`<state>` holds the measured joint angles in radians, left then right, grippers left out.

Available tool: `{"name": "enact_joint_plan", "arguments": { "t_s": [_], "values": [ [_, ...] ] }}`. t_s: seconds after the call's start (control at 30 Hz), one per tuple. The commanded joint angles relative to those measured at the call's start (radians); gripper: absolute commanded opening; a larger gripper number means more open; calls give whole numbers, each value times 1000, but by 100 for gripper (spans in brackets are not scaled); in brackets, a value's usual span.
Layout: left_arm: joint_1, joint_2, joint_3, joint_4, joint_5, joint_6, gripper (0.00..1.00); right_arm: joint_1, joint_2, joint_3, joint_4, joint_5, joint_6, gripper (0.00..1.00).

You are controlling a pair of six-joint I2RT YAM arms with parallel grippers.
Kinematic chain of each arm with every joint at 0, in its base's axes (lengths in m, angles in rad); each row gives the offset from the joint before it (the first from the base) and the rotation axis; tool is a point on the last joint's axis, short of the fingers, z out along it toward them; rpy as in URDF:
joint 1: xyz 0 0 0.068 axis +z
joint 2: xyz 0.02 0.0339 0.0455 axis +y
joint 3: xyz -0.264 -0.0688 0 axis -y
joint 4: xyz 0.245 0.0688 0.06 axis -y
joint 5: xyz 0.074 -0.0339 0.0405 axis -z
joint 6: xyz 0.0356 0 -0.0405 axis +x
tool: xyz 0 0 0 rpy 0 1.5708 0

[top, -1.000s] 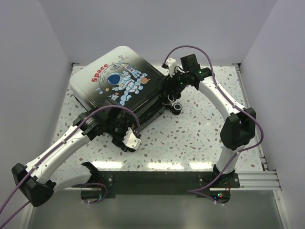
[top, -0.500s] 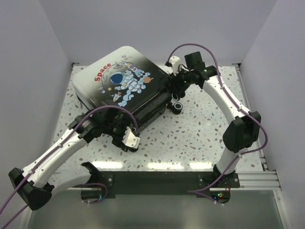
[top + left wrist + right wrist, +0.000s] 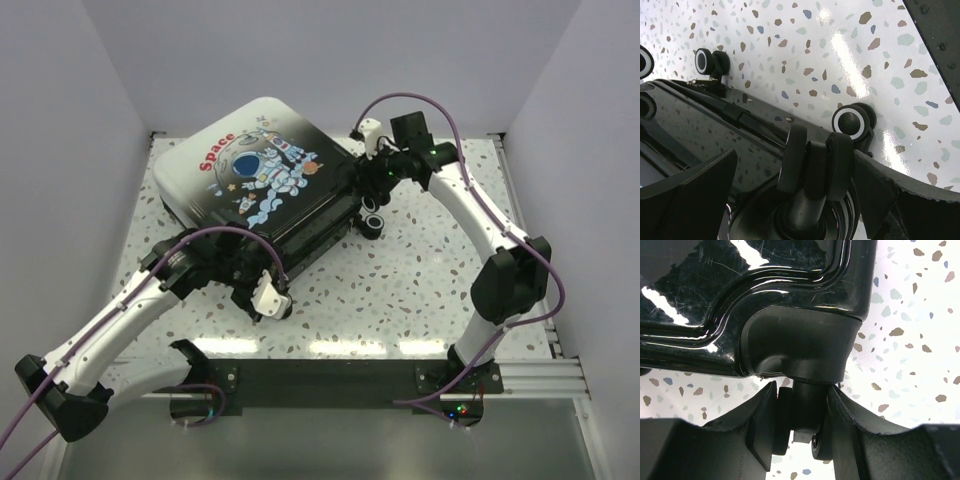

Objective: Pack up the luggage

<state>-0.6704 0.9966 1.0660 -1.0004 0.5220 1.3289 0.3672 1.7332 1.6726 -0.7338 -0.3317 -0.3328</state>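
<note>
Luggage (image 3: pixel 255 175) wheel (image 3: pixel 806 415) sits clamped in right pincer (image 3: pixel 802 401); left pincer (image 3: pixel 796 170) gapes around another wheel (image 3: pixel 812 159).

luggage (image 3: pixel 255 178): glossy hard plastic shell | wheels (image 3: pixel 816 162): matt rubber | table (image 3: pixel 420 280): smooth speckled terrazzo

White links (image 3: pixel 470 210); black joints (image 3: pixel 510 285); purple cables (image 3: pixel 400 97); black left gripper (image 3: pixel 795 160).
</note>
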Motion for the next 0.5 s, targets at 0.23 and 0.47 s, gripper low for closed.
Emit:
{"name": "enact_joint_plan", "arguments": {
  "t_s": [0.23,0.47],
  "values": [
    [-5,66,58,-12,-28,87,100,-30,37,82,59,66,-54,0],
    [-5,105,41,-14,-79,93,99,-30,42,49,74,31,-35,10]
  ]
}}
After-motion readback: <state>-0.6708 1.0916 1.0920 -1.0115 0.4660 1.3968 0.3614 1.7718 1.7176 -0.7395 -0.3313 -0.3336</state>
